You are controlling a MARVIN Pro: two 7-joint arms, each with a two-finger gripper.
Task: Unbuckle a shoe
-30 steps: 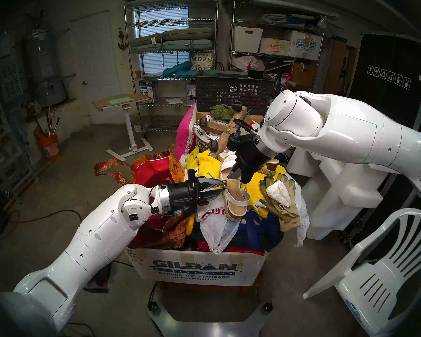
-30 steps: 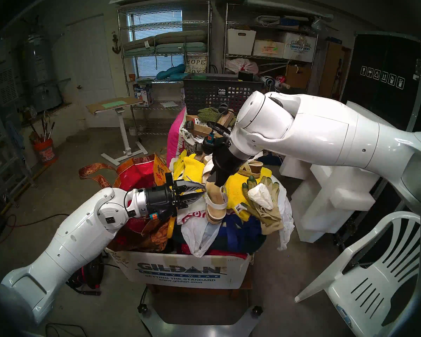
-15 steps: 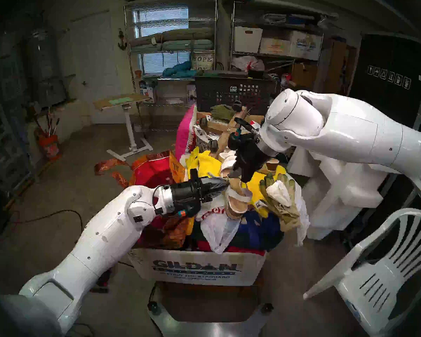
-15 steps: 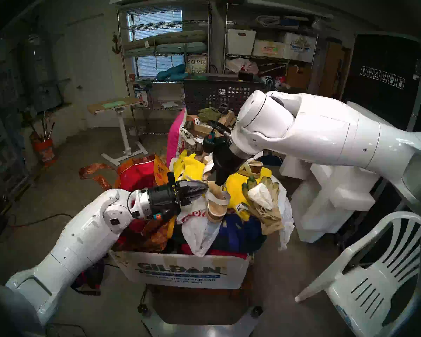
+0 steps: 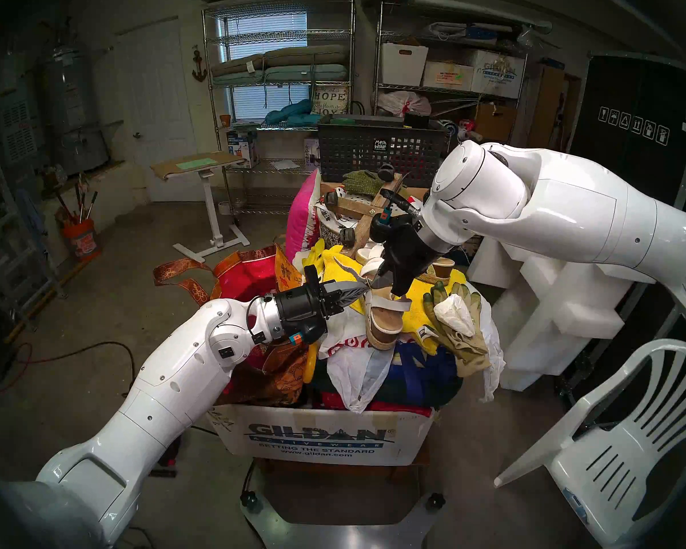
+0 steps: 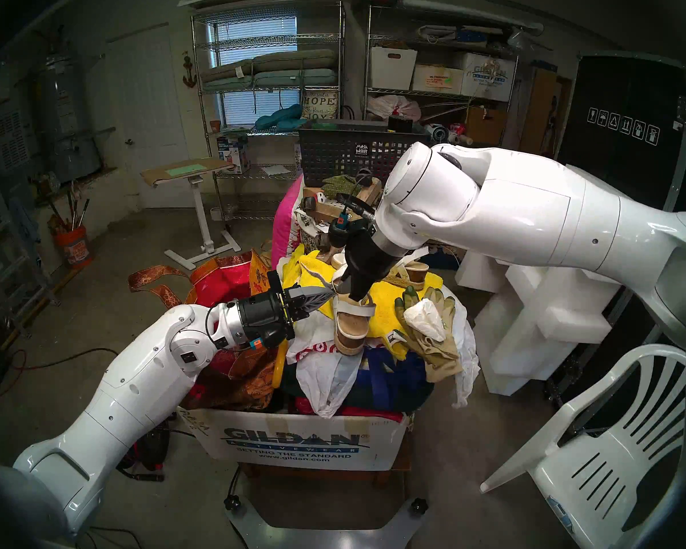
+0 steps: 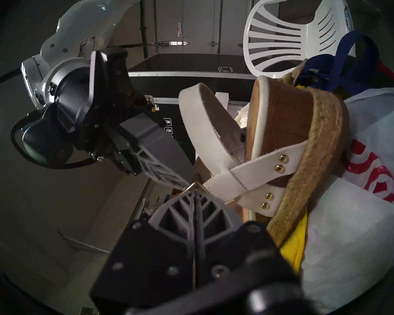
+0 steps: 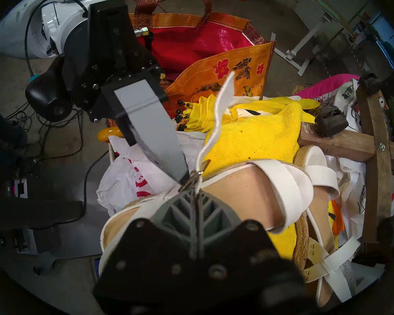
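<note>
White-strapped sandal (image 5: 385,318) resting sole down, cork-and-jute sole, heel toward camera, left gripper (image 5: 367,287) pinched on gold buckle (image 7: 195,185), right gripper (image 5: 391,290) clamped on strap (image 8: 216,116)

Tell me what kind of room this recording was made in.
Most likely a home garage or storage room: bare concrete floor, wire shelving stacked with boxes and cushions, a water heater in the corner.
</note>
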